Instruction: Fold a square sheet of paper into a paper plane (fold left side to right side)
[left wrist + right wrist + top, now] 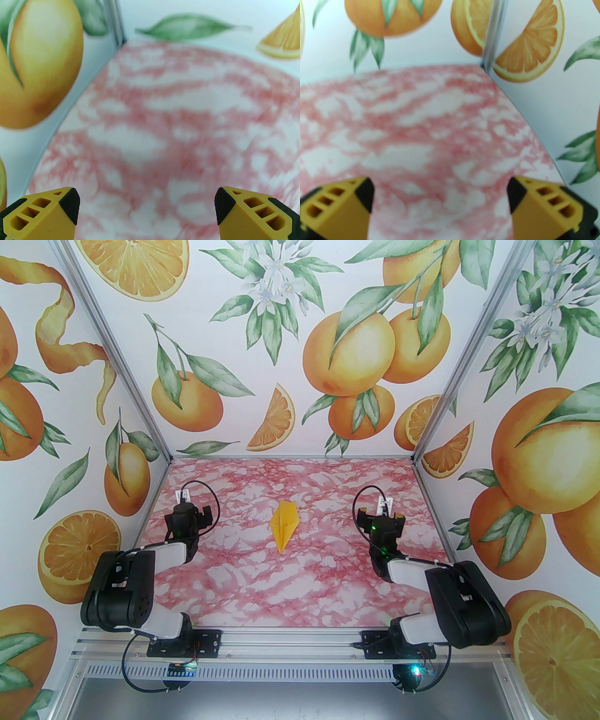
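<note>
Paper plane looks folded, both pincers standing clear of it

It lies flat near the middle of the pink marbled worktop, a narrow yellow-orange dart with a lengthwise crease, its point toward the near edge. The left gripper hovers toward the left edge and the right gripper toward the right edge, each with jaws spread wide, holding nothing, well apart from the paper. I judge the folding at or near its end. If the left-over-right fold along the crease is still owed, the left pincer must slip under the thin left flap and carry it across while the right pins the other side
</note>
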